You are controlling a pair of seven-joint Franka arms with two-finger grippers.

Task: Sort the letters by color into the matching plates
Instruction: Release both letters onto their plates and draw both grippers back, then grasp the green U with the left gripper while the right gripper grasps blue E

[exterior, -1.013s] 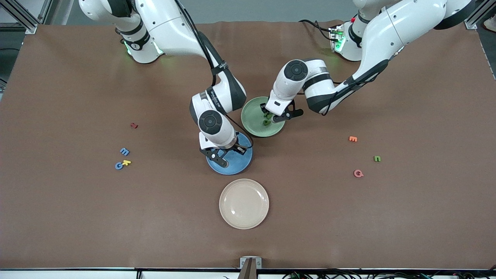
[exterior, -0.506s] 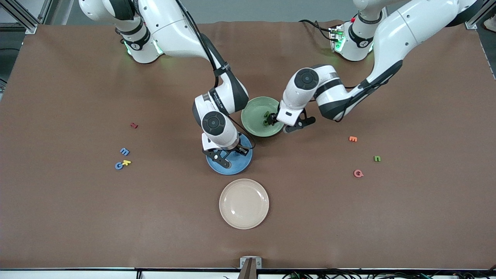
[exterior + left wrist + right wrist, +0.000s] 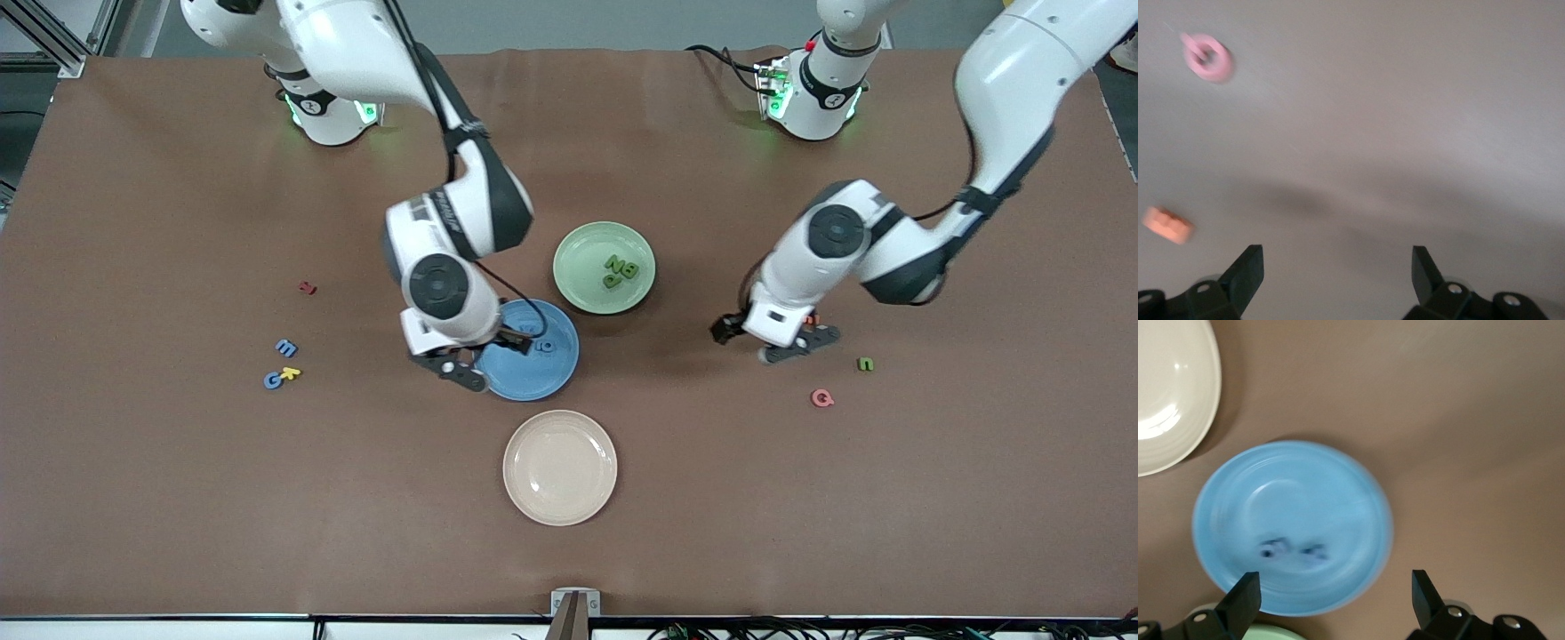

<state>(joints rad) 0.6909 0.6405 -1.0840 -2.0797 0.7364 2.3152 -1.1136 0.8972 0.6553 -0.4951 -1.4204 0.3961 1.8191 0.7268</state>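
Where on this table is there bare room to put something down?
The brown table is bare along the edge nearest the front camera, on both sides of the cream plate. It is crowded in the middle, where the blue plate and green plate sit close together, and around the small letter clusters toward each arm's end.

Green plate (image 3: 578, 283): three green foam letters (image 3: 620, 269), read roughly "N", "B", "P".
Loose on table, right arm's end: blue "m" (image 3: 285, 347), blue "G" (image 3: 273, 380).
Left arm's end: green "n" (image 3: 865, 364), pink "Q" (image 3: 822, 397).
Other letters unreadable.
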